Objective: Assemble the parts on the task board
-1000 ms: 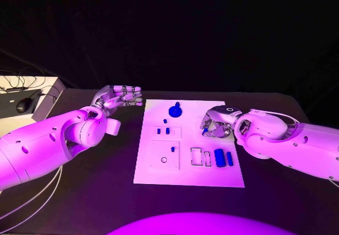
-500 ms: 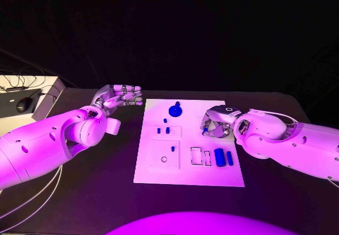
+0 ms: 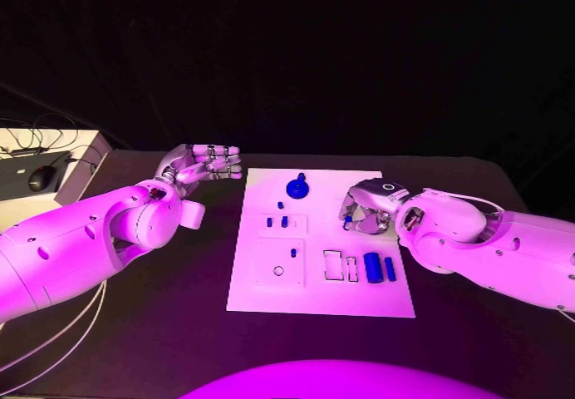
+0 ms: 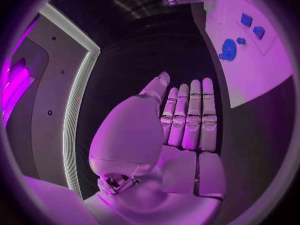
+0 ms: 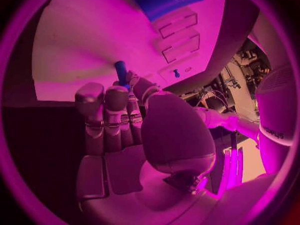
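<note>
The white task board lies in the middle of the black table. My right hand hovers over the board's right edge and pinches a small blue peg at its fingertips; the peg also peeks out below that hand. A round blue part sits at the board's far end, two small blue pieces stand in a recess, and two long blue parts lie near the right edge. My left hand floats off the board's far left corner, fingers straight, holding nothing.
A pale box with a black mouse and cables sits at the table's far left edge. Bare black table surrounds the board on both sides and in front.
My right hand has stayed in place over the board with the peg still pinched. The left hand has not moved.
</note>
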